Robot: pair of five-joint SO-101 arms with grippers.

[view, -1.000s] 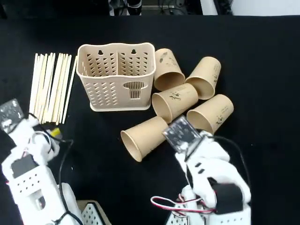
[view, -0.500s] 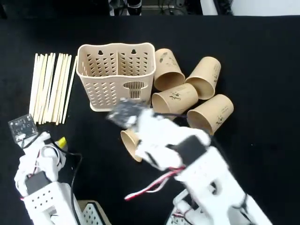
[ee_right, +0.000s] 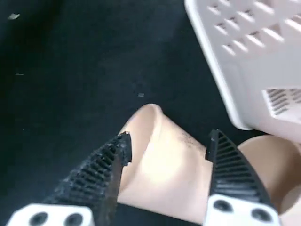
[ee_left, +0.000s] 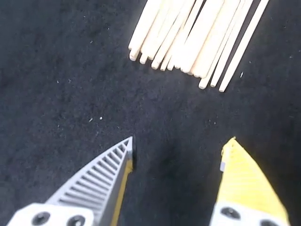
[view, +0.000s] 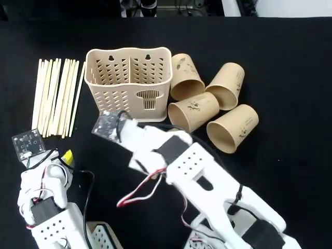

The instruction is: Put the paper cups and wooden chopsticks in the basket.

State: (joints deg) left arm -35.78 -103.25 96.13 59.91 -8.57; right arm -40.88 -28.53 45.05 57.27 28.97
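Black table [view: 290, 62], basket [view: 128, 85] upright toward the back. Chopsticks [view: 56, 96] lie bundled beside the basket on the left arm's side. Four cups [view: 193, 111] lie on their sides along the basket's other flank. Fifth cup [ee_right: 160, 160] lies just in front of the basket.

Right claw [ee_right: 169, 136]: spread, straddling the fifth cup, not pinching. Left claw [ee_left: 180, 140]: spread, empty, short of the chopstick ends.

Risks (judgement):
- The fifth cup is thin and tapered. A hard squeeze could crush it, or it could squirt out against the basket.
- The arm is close to the basket and could shove it.
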